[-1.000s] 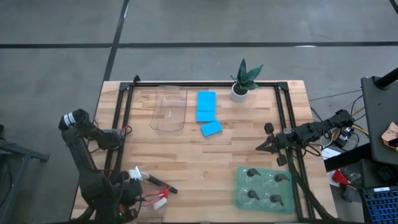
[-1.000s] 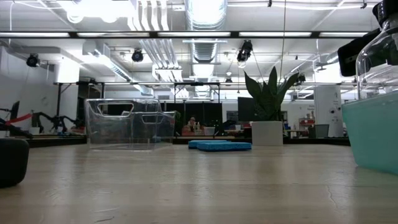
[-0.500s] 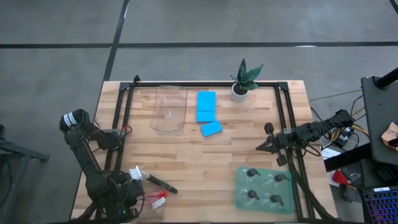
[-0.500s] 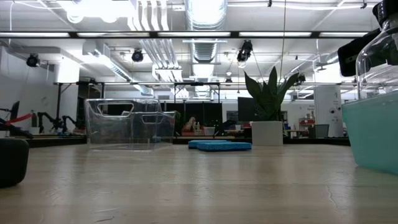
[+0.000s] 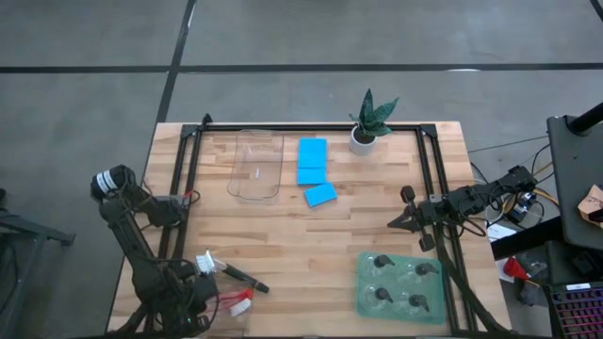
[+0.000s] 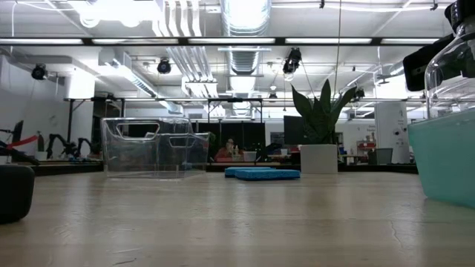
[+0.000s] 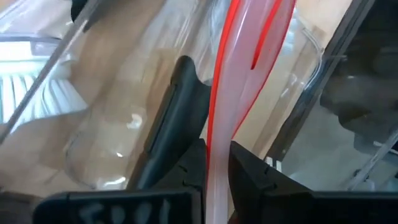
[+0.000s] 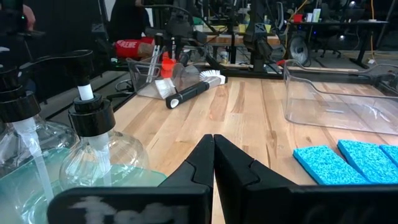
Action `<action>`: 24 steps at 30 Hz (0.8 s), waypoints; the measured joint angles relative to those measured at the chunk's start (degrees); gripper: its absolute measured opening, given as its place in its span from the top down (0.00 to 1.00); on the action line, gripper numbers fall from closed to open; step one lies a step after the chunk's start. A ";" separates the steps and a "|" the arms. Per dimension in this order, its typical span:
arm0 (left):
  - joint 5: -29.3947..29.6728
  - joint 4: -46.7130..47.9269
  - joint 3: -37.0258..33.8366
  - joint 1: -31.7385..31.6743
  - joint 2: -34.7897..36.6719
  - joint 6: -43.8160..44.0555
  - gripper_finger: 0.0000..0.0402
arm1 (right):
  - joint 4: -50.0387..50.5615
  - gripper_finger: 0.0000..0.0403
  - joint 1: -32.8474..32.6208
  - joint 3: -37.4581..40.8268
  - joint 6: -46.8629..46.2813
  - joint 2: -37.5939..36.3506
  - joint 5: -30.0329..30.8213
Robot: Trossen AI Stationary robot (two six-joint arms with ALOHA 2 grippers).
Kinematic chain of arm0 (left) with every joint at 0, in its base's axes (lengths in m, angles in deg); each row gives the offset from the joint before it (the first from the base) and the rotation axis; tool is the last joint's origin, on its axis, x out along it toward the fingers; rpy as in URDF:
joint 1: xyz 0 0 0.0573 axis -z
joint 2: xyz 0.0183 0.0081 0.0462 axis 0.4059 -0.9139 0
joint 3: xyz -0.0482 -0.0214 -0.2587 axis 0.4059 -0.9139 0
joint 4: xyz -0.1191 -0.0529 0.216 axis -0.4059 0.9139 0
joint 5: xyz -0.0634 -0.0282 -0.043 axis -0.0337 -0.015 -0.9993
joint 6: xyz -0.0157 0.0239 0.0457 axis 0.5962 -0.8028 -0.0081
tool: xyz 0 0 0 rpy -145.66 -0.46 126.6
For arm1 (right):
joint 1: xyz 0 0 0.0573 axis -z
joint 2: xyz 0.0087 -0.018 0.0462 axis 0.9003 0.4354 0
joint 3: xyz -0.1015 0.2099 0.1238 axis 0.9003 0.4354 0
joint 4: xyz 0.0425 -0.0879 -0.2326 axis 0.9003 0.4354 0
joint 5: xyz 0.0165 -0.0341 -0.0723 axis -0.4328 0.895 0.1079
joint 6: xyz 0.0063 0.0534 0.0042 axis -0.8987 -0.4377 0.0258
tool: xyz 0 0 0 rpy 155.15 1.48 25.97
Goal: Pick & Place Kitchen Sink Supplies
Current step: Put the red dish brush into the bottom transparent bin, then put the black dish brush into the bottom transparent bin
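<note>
My left gripper (image 5: pixel 200 305) is at the table's near left corner, shut on the red-handled dish brush (image 5: pixel 234 303), whose white bristles (image 5: pixel 245 304) point toward the table's middle. The black-handled brush (image 5: pixel 236 274) lies beside it, its white head (image 5: pixel 204 261) toward the left edge. Both lie against a clear tray (image 7: pixel 93 155). Three blue sponges (image 5: pixel 312 172) lie flat at the far middle. Pump bottles with black tops (image 5: pixel 399 282) stand in a green tray. My right gripper (image 5: pixel 398 220) is shut and empty at the right side. My left gripper pinches the red brush's translucent red handle (image 7: pixel 219 134) between its two fingers. The fingers lie along the handle, which runs straight on past their tips. Clear tray plastic surrounds the hold, and I cannot tell whether the brush is lifted.
A second clear tray (image 5: pixel 256 165) stands at the far middle, left of the sponges. A potted plant (image 5: pixel 366 129) stands at the far edge. The green tray (image 5: pixel 366 299) sits at the near right. Black frame rails (image 5: pixel 184 188) run along both sides. Bare wood lies in the middle.
</note>
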 joint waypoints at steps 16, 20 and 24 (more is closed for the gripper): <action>-1.75 1.07 0.55 -0.07 0.85 5.47 0.69 | 0.00 0.98 0.00 0.00 0.00 0.00 0.00; -0.95 1.02 0.55 -0.92 3.15 5.55 0.63 | 0.00 0.98 -0.02 0.00 -0.02 0.00 0.00; 3.68 2.27 0.55 -2.98 6.32 2.02 0.62 | 0.00 0.98 -0.01 0.00 0.00 0.00 0.00</action>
